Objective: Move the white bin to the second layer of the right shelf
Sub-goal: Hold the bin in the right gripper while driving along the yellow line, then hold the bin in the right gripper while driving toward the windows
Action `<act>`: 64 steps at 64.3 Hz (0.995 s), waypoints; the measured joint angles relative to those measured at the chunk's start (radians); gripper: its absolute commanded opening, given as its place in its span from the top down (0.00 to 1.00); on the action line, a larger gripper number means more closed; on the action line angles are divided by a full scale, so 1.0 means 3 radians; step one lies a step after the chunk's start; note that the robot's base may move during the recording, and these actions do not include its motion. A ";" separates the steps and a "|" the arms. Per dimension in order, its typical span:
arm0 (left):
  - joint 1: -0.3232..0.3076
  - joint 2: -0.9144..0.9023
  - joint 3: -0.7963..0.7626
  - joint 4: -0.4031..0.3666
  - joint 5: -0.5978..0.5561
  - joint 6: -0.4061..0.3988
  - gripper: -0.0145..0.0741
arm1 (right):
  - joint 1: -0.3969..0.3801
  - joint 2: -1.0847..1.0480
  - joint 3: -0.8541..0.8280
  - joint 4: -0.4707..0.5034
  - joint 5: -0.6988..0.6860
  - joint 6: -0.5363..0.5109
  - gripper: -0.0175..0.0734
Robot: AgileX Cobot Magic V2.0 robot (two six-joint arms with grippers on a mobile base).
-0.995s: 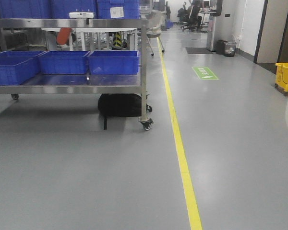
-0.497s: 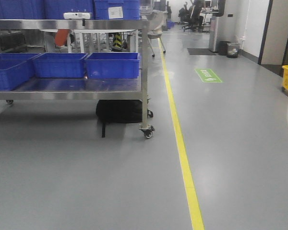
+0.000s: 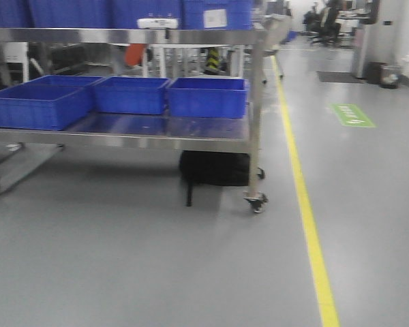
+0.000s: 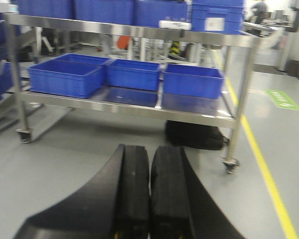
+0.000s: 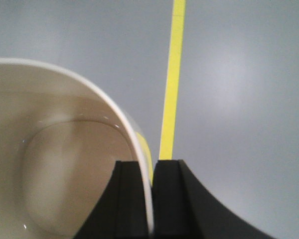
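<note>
The white bin (image 5: pixel 55 164) fills the left half of the right wrist view, a glossy cream tub seen from above with nothing inside, hanging over the grey floor. My right gripper (image 5: pixel 145 163) is shut on its rim, one finger (image 5: pixel 127 199) inside the wall and the other outside. My left gripper (image 4: pixel 150 149) is shut with nothing between its pads and points at a steel cart. The right shelf second layer is out of view.
A wheeled steel cart (image 3: pixel 123 139) stands ahead on the left, its lower deck carrying four blue crates (image 3: pixel 206 97). A black bag (image 3: pixel 215 168) lies under it beside a caster (image 3: pixel 257 202). A yellow floor line (image 3: pixel 307 218) runs away on the right, past a green marking (image 3: pixel 352 114).
The front view has swung left: the cart and yellow line slid to the right in the frame and look nearer. The yellow bucket at the right edge has left the view.
</note>
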 measured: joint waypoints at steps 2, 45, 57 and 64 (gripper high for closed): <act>0.0000 0.0000 0.0000 0.0000 0.0000 0.0000 0.74 | 0.0000 0.0000 0.0000 0.0000 0.0000 0.0000 0.74; 0.0000 0.0000 0.0000 0.0000 0.0000 0.0000 0.74 | 0.0000 0.0000 0.0000 0.0000 0.0000 0.0000 0.74; 0.0000 0.0000 0.0000 0.0000 0.0000 0.0000 0.74 | 0.0000 0.0000 0.0000 0.0000 0.0000 0.0000 0.74; 0.0000 0.0000 0.0000 0.0000 0.0000 0.0000 0.74 | 0.0000 0.0000 0.0000 0.0000 0.0000 0.0000 0.74</act>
